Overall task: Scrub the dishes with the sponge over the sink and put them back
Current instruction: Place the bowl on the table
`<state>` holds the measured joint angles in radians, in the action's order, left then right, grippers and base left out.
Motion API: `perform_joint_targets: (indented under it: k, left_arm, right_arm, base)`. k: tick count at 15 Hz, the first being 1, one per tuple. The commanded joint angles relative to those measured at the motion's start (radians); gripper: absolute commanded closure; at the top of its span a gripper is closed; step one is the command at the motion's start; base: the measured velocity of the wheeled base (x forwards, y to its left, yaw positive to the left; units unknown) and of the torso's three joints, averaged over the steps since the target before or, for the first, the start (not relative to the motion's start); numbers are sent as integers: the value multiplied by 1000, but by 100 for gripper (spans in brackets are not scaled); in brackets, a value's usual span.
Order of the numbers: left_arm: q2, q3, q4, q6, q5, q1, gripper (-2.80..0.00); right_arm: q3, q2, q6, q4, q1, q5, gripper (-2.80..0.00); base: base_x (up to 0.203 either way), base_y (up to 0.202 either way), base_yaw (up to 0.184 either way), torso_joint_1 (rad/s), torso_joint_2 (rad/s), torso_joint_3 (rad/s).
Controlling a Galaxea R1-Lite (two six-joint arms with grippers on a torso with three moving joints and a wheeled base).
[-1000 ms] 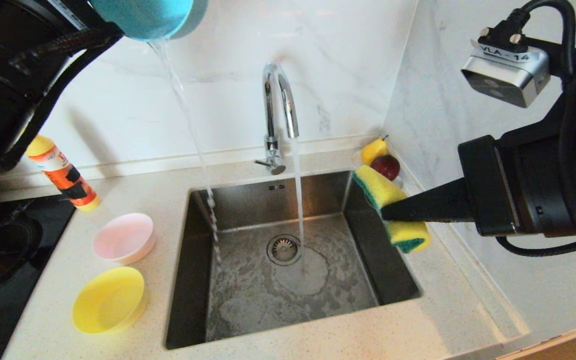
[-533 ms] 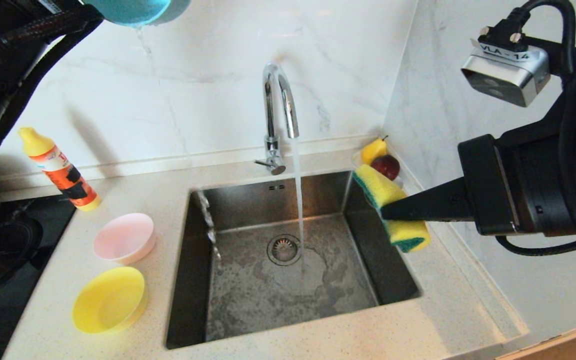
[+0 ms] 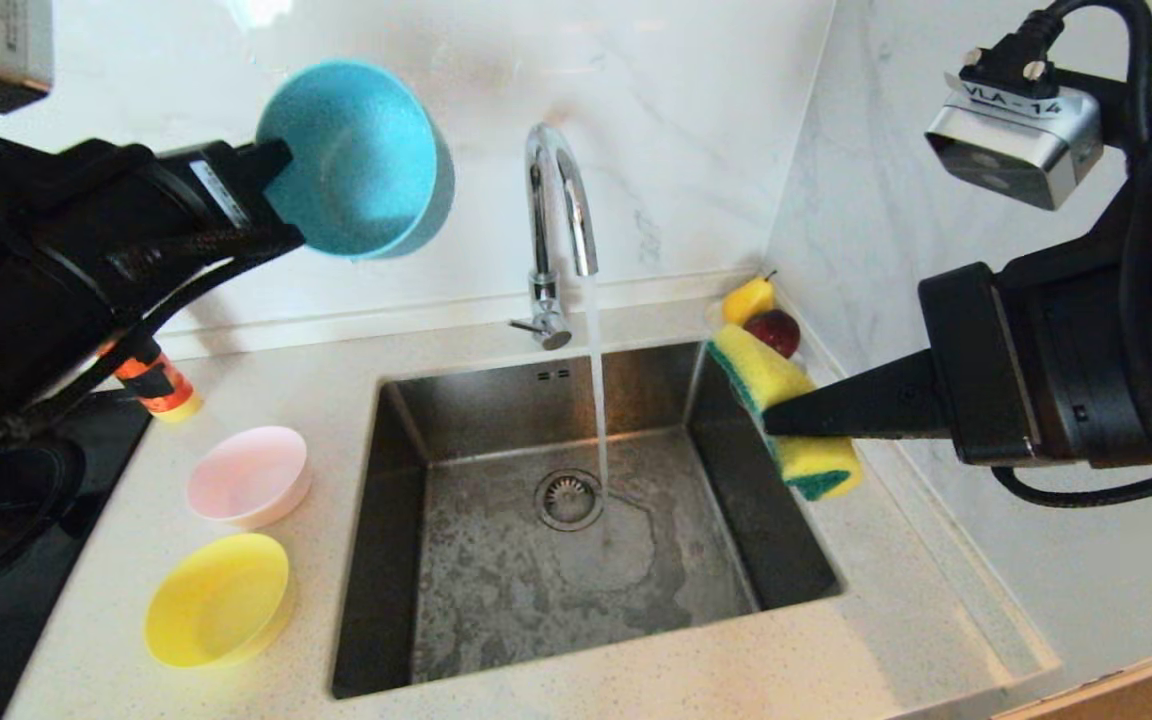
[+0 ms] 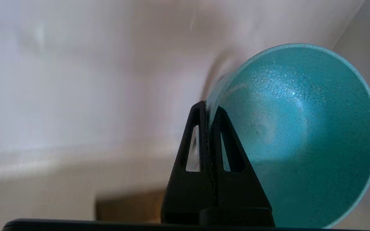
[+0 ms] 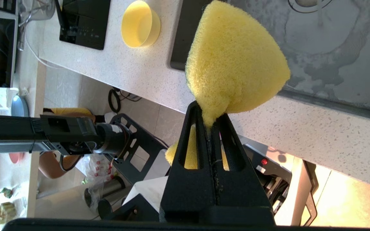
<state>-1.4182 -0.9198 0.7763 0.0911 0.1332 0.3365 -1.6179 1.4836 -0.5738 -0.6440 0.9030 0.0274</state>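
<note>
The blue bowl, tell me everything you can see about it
The blue bowl is small, round, speckled turquoise plastic, wet inside with droplets. It is held up high beside the tap, tipped on its side so its opening faces the camera. The left tool is shut on its rim; nothing else touches it.

Two bowls [image 3: 248, 476] are sitting on the worktop [image 3: 636, 680] left of the sink [image 3: 576, 520]; fruit [image 3: 762, 318] is lying behind its right corner.

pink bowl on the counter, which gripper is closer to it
Left. The left gripper, clamped on the blue bowl, hangs above and behind the pink bowl. The right gripper, pinching the sponge, is across the sink.
</note>
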Motion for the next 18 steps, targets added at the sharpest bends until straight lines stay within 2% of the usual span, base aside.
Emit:
perform_joint_targets:
  k: [1, 3, 4, 5, 7, 10, 13, 15, 18]
  left_arm:
    - [32, -16, -248, 10, 4, -41, 0]
    - [67, -83, -532, 34, 31, -83, 0]
    - [88, -124, -662, 78, 49, -115, 0]
    - [107, -157, -771, 125, 60, -156, 0]
    - [129, -198, -932, 177, 64, -287, 0]
    - [134, -214, -1039, 239, 58, -476, 0]
    - [131, -208, -1151, 290, 29, -620, 0]
    - [123, -211, -1178, 325, -33, -719, 0]
    - [46, -216, -1179, 382, -55, -844, 0]
  right_arm:
    - [0, -2, -3, -3, 0, -1, 0]
    - [2, -6, -3, -4, -3, 0, 0]
    - [4, -10, -3, -3, -4, 0, 0]
    - [4, -13, -3, -4, -7, 0, 0]
    - [5, -15, -2, -5, -28, 0, 0]
    - [15, -31, -1, -5, -33, 0, 0]
    - [21, -37, 0, -6, -33, 0, 0]
    - [23, -39, 0, -7, -35, 0, 0]
    - [40, -49, 2, -5, -41, 0, 0]
  base:
    - [0, 0, 0, 0, 0, 0]
    - [0, 0, 0, 0, 0, 0]
    - [0, 0, 0, 0, 0, 0]
    - [0, 0, 0, 0, 0, 0]
    - [0, 0, 0, 0, 0, 0]
    - [0, 0, 0, 0, 0, 0]
    - [0, 0, 0, 0, 0, 0]
    - [0, 0, 0, 0, 0, 0]
    - [0, 0, 0, 0, 0, 0]
